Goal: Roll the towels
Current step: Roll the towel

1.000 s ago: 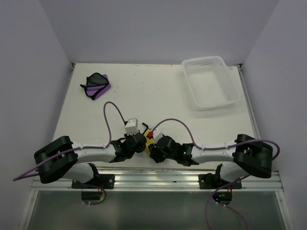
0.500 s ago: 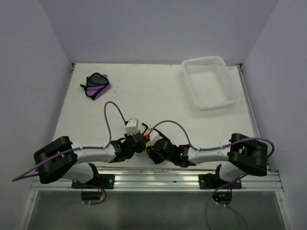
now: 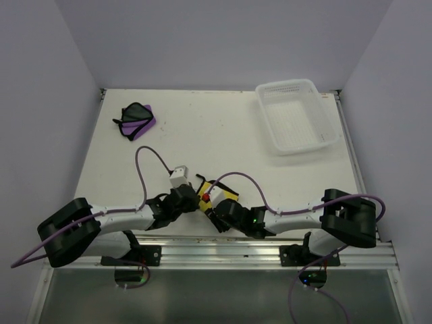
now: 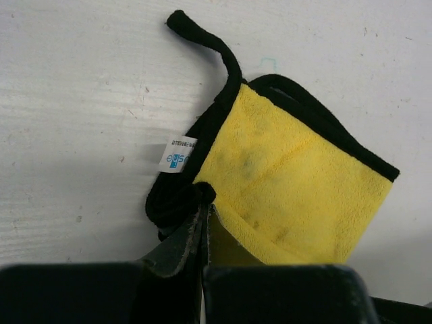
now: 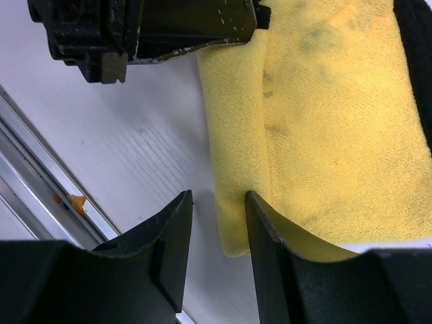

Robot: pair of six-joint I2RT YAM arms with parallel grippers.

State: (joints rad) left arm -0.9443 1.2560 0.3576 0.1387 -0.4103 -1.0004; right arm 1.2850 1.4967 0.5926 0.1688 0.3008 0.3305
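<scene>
The yellow towel (image 3: 223,191) lies folded near the table's front edge, between both grippers. In the left wrist view the yellow towel (image 4: 297,189) shows black edging, a black loop (image 4: 202,37) and a white label. My left gripper (image 4: 204,201) is shut on its bunched black corner; it also shows in the top view (image 3: 197,198). My right gripper (image 5: 218,201) is open, one finger on the table and the other over the towel's (image 5: 324,121) folded edge; it also shows in the top view (image 3: 211,208). The purple towel (image 3: 137,120) lies crumpled at the far left.
The white perforated basket (image 3: 297,116) stands at the far right of the table. The metal rail (image 5: 40,175) of the table's front edge runs close to the right gripper, with a small orange speck (image 5: 75,202) beside it. The left gripper's body (image 5: 148,27) sits just beyond the right fingers.
The left arm has shifted slightly left, still holding the towel's corner. More of the yellow towel shows now, spread out to the right. The right gripper has edged left.
</scene>
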